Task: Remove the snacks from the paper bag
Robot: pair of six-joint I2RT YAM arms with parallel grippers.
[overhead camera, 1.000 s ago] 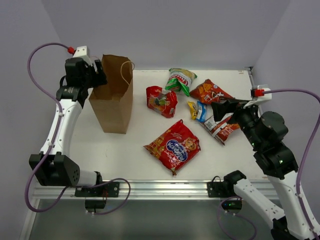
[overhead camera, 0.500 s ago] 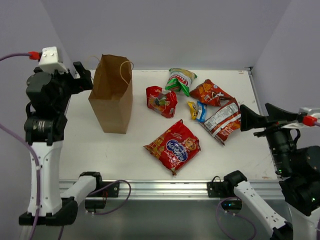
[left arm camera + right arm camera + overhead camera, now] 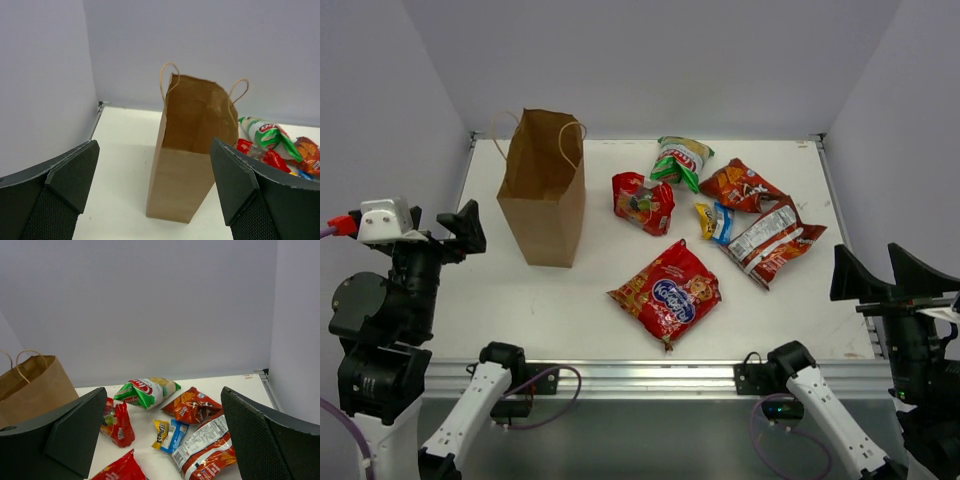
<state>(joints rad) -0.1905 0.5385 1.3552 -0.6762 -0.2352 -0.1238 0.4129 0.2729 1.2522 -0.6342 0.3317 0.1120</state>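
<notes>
The brown paper bag (image 3: 545,190) stands upright and open at the back left; the left wrist view shows it (image 3: 192,150) with no packet visible inside. Six snacks lie on the table to its right: a large red packet with a blue logo (image 3: 667,292), a red packet (image 3: 642,201), a green-and-white one (image 3: 680,160), an orange-red one (image 3: 740,184), a small yellow-and-blue one (image 3: 713,222) and a red-and-white one (image 3: 770,243). My left gripper (image 3: 445,228) is open and empty, near-left of the bag. My right gripper (image 3: 882,275) is open and empty, near-right of the snacks.
The white table (image 3: 560,300) has a metal rail along its near edge (image 3: 640,375). Grey walls close in the left, back and right sides. The right wrist view shows the bag (image 3: 35,390) at the left and the snacks between my fingers (image 3: 75,430).
Both arms have drawn back toward the near edge. The left gripper left the bag's rim. The right gripper moved away to the near right; the red-and-white packet still lies on the table.
</notes>
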